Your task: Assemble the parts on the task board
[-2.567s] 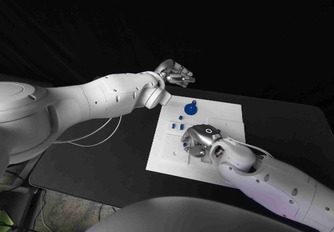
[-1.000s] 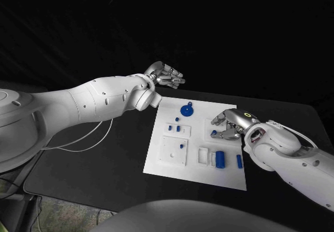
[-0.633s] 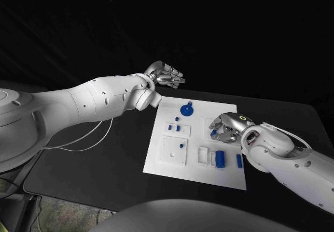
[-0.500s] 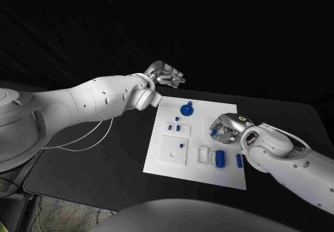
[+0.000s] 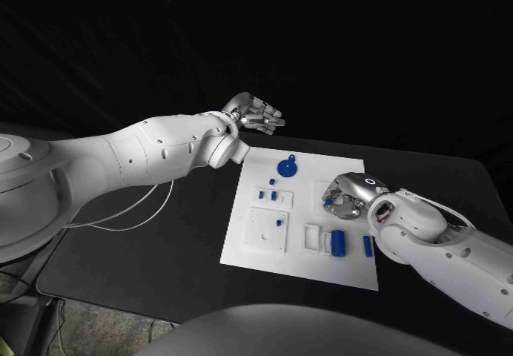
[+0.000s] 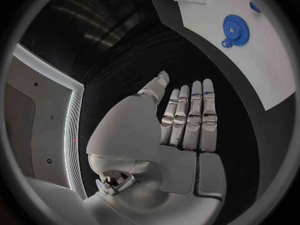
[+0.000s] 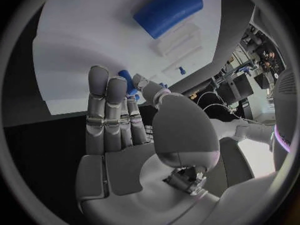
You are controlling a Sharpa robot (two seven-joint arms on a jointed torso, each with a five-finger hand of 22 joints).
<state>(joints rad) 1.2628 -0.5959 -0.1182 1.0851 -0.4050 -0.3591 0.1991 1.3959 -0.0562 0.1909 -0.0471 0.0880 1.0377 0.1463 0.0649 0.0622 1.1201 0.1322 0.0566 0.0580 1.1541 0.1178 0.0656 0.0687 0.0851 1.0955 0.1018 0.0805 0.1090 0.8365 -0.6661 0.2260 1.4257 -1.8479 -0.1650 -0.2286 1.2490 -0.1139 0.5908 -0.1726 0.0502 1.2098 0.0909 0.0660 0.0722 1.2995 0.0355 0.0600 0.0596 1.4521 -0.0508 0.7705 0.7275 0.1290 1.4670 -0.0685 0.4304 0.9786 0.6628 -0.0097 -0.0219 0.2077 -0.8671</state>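
The task board (image 5: 302, 252) lies flat in the middle of the black table (image 5: 150, 252). The left hand (image 5: 256, 116) hangs above the table beyond the board's far left corner, clear of the board; in the left wrist view its fingers (image 6: 187, 116) are straight and pressed side by side, holding nothing. The right hand (image 5: 346, 196) hovers over the board's right half, palm toward the plate; in the right wrist view its fingers (image 7: 107, 110) are curled toward the thumb and close together, and whether the thumb touches a small blue part (image 7: 127, 81) beside it cannot be told. A blue gear (image 5: 288, 167) lies near the board's far edge (also seen in the left wrist view (image 6: 235, 30)). A blue cylinder (image 5: 339, 242) rests in the near right area, with a slimmer blue peg (image 5: 367, 246) just beside it. Two small blue pegs (image 5: 268, 195) stand in the left half, farther back.
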